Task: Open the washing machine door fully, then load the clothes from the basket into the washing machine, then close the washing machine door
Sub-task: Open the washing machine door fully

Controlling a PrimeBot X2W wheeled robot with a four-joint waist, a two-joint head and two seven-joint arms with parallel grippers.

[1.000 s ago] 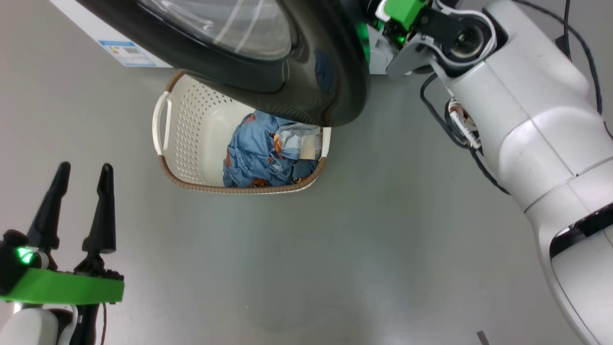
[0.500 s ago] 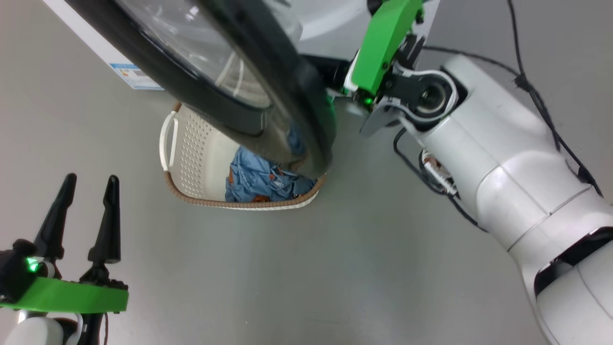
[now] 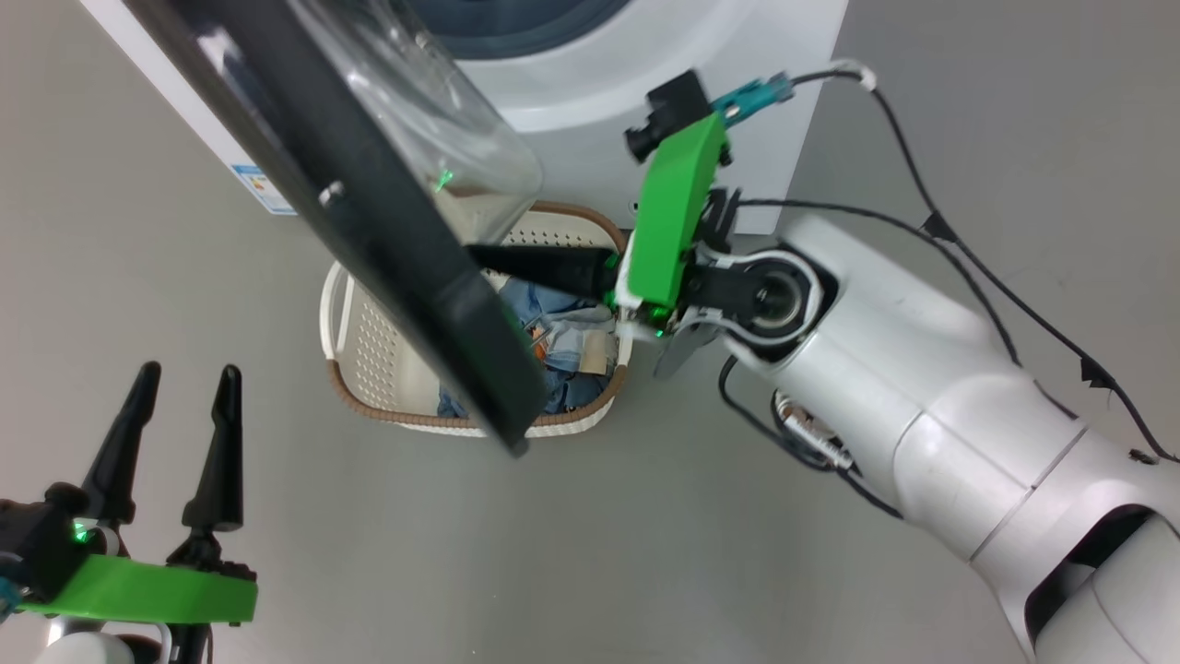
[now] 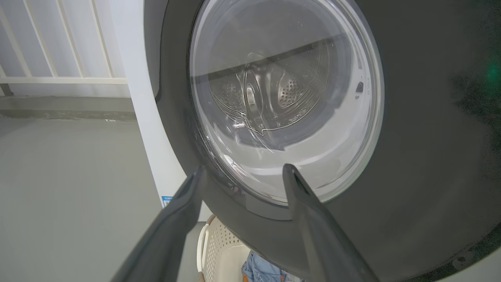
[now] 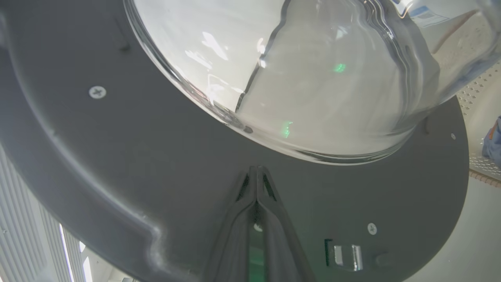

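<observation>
Right gripper (image 5: pixel 256 171): fingers pressed together, empty; tips at the black inner face of the washing machine door (image 5: pixel 117 156), below its glass bowl (image 5: pixel 313 78); contact unclear.
Left gripper (image 3: pixel 188 372): fingers spread wide, empty, above the floor (image 3: pixel 645 553).
Door position: standing open, edge-on over the basket (image 3: pixel 369 341).
Hidden: door covers part of basket and clothes (image 3: pixel 572 343); washing machine (image 3: pixel 645 55) cut off at top.

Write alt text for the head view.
The right hand, fingers shut, reaches the inner face of the partly open washing machine door, which hangs over the basket of blue clothes on the grey floor. The open left hand sits at lower left.
</observation>
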